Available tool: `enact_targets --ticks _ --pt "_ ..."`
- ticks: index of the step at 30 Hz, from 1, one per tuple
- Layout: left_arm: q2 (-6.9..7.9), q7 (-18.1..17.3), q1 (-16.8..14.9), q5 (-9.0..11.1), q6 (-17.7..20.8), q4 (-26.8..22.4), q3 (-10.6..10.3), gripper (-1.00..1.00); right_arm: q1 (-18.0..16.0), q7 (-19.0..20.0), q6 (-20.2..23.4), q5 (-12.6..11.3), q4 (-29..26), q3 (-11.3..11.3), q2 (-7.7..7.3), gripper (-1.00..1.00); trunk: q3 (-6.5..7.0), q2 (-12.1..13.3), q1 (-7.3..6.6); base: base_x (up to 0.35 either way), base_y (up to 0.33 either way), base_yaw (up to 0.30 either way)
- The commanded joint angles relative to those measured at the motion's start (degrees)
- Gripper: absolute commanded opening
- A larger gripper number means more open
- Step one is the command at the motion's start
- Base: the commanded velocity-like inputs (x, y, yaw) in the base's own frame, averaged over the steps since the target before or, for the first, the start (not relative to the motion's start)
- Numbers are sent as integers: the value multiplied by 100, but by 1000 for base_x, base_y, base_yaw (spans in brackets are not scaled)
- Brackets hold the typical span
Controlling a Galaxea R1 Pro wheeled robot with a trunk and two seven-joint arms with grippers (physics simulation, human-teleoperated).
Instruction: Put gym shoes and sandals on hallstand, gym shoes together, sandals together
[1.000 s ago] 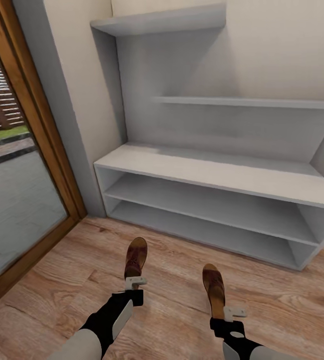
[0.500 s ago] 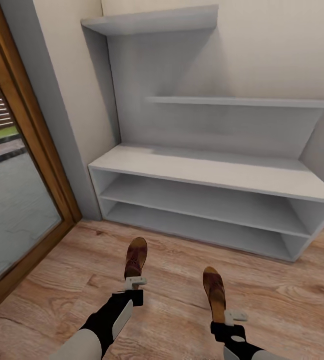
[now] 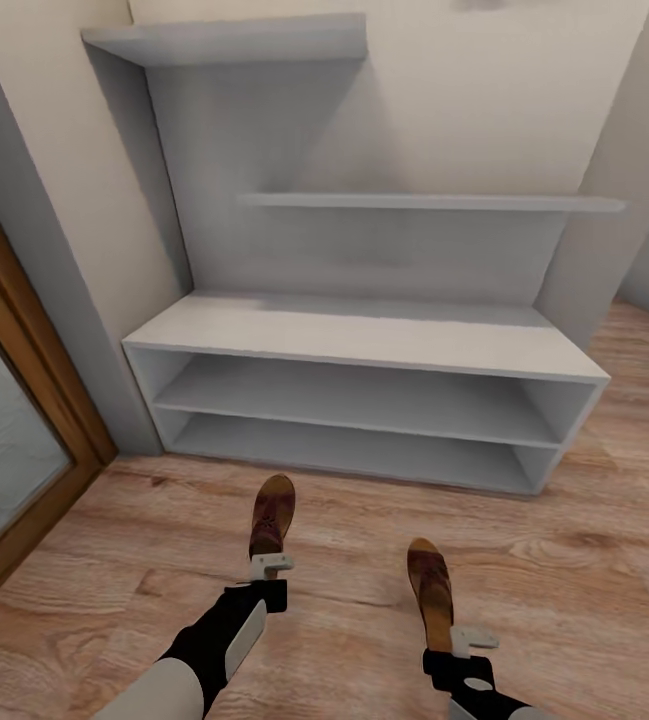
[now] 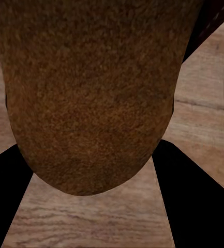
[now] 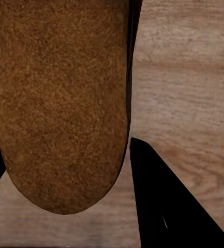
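No readable text, labels, brands or numbers anywhere — nothing on the sandals, the hallstand, the walls or the floor.

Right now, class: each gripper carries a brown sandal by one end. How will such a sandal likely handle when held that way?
The left sandal juts straight out from the left gripper without drooping, so its sole is probably fairly stiff. The footbed looks grainy, so slipping seems unlikely. It is probably light, though being clamped at one end it might pivot.
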Motion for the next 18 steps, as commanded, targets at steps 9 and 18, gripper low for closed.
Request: enact_targets --ticks 9,18 --pt "0 -5 0 0 0 7 -1 -100 7 -3 -5 -15 -1 1 0 -100 0 0 0 0 95 -221" --pt "0 -9 1 1 4 4 -1 -100 10 -3 -5 -15 -1 1 0 -100 0 0 0 0 308 -27"
